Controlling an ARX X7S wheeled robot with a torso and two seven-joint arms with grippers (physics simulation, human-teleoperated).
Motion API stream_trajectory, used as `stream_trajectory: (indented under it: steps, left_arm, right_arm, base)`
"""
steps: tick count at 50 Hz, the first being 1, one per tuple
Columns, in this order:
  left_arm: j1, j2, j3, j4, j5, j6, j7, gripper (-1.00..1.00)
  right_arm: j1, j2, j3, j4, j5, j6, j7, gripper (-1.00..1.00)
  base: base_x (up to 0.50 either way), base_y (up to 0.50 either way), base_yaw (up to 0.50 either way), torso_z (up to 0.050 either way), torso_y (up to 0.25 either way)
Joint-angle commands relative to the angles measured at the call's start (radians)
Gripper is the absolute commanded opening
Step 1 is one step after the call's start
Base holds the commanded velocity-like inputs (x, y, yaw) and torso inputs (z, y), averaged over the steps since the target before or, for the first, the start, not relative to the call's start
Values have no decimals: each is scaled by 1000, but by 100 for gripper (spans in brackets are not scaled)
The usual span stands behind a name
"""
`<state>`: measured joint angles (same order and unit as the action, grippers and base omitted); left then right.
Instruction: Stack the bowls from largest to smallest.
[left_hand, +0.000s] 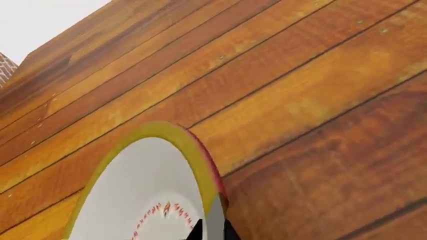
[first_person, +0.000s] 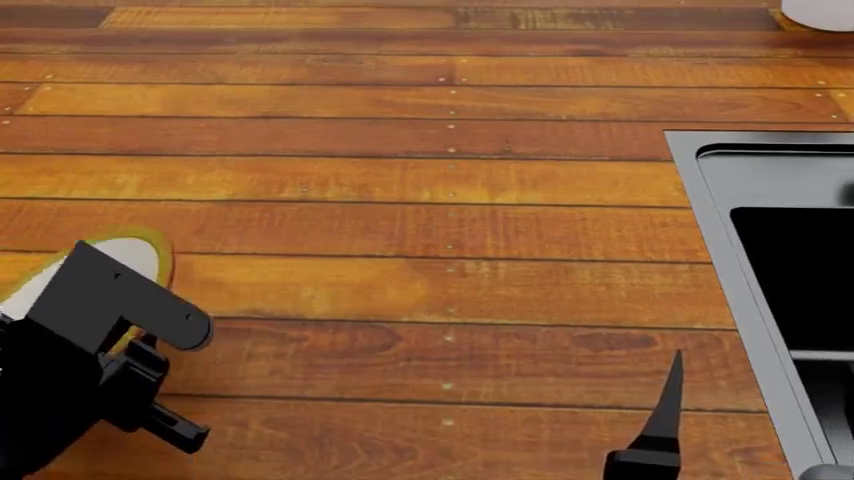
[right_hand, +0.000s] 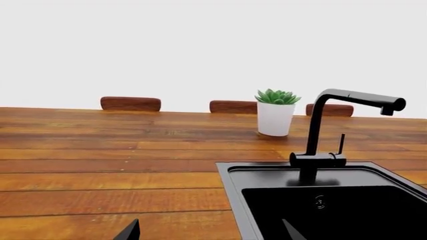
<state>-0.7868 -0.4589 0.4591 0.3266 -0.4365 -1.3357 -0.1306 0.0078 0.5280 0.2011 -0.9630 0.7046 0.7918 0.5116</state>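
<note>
Head view shows the left gripper (first_person: 100, 345) far from the sink (first_person: 747, 200), right on top of the white bowl (first_person: 134, 250). It looks to be pinching the bowl's yellow rim. That bowl is round and smooth on rough wood planks. The right gripper (right_hand: 207, 231), near the sink, is spread open

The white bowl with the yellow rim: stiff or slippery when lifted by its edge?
The white bowl looks rigid and glazed, so probably stiff yet slippery. The left claw meets only its thin rim, so it may tilt.
</note>
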Motion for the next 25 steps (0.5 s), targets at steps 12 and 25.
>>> stream_trajectory:
  steps: [12, 25]
  left_arm:
    - [-158, -34, -46, 360, -63, -204, -30, -100]
    - [-261, -95, -40, 433, -443, -226, -329, -100]
  right_arm:
    - [-24, -12, 15, -4, -36, -71, -41, 100]
    - [-21, 8, 50, -33, 16, -52, -13, 100]
  base:
    - [0, 0, 0, 0, 0]
    - [-192, -3, 0, 0, 0]
